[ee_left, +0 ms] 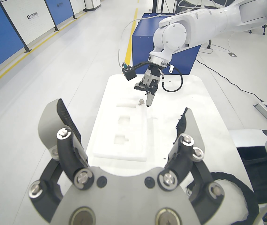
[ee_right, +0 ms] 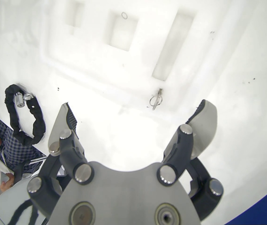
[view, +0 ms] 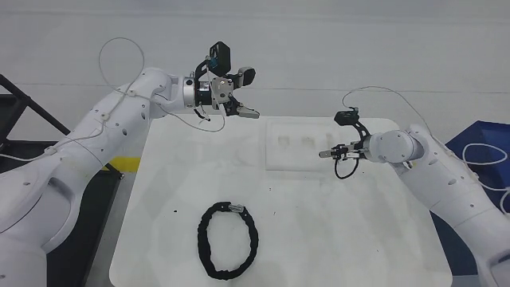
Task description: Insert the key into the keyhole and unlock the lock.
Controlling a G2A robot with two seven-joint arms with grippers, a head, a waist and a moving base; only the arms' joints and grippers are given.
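Over the white tray (ee_right: 95, 71), your right hand (ee_right: 134, 110) hangs spread wide, holding nothing; the key (ee_right: 156, 99) lies on the tray just beyond it, the chain lock (ee_right: 19, 99) well apart.

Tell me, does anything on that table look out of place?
The key lies loose on the tray's flat top, just beside the long slot rather than in one. Nothing looks spilled or broken.

Black chain lock (view: 203, 243), silver key (ee_right: 156, 99), white foam tray (view: 279, 159), white table (view: 358, 231)
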